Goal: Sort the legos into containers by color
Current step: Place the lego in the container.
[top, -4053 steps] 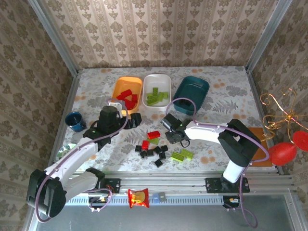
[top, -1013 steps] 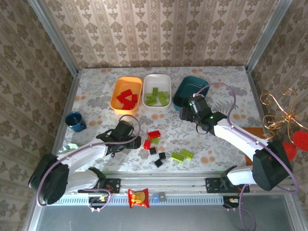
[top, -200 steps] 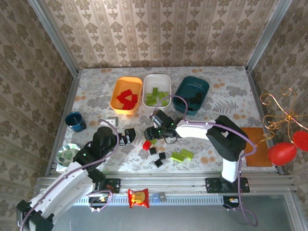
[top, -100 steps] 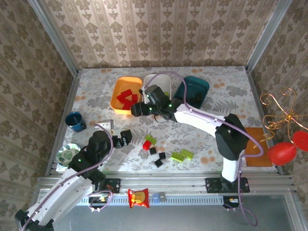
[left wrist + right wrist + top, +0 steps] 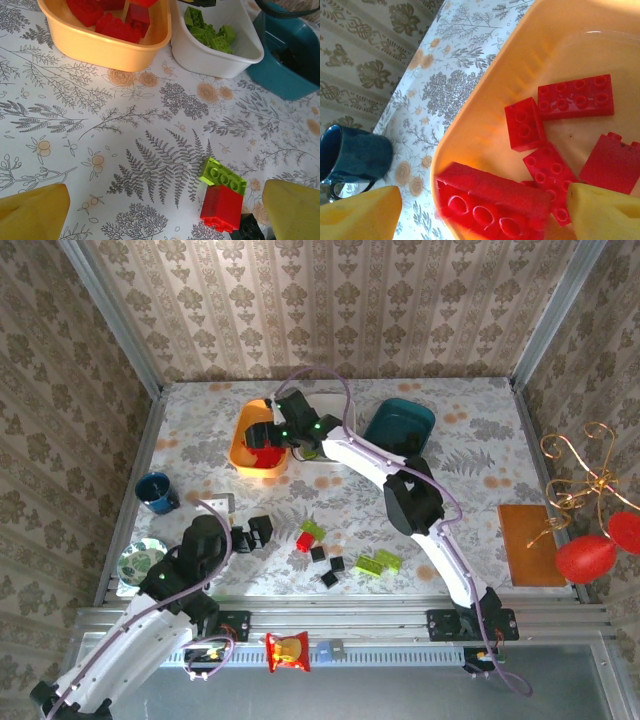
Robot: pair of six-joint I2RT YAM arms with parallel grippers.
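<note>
My right gripper [image 5: 262, 437] hangs over the orange tray [image 5: 239, 447], jaws open. In the right wrist view a long red brick [image 5: 495, 200] lies loose between its fingertips [image 5: 360, 212], clear of both, among several red legos [image 5: 575, 97] in the tray. My left gripper [image 5: 255, 533] is open and empty low over the table; its wrist view shows a lime brick [image 5: 222, 175], a red brick [image 5: 221, 207] and a black brick [image 5: 247, 230] ahead. More black [image 5: 329, 579] and lime legos [image 5: 378, 562] lie nearby. The white tray [image 5: 215, 57] holds lime bricks; the teal tray [image 5: 400, 415] stands beside it.
A blue cup [image 5: 155, 492] and a small plate [image 5: 135, 562] stand at the left. A snack packet [image 5: 287, 650] lies on the front rail. An orange mat [image 5: 530, 545] and red ornaments [image 5: 590, 558] sit at the right. My right arm stretches across the white tray.
My right gripper travelled from the table's middle up and left to the orange tray with the long red brick, and its jaws widened off it. The left gripper moved a short way across the table.
</note>
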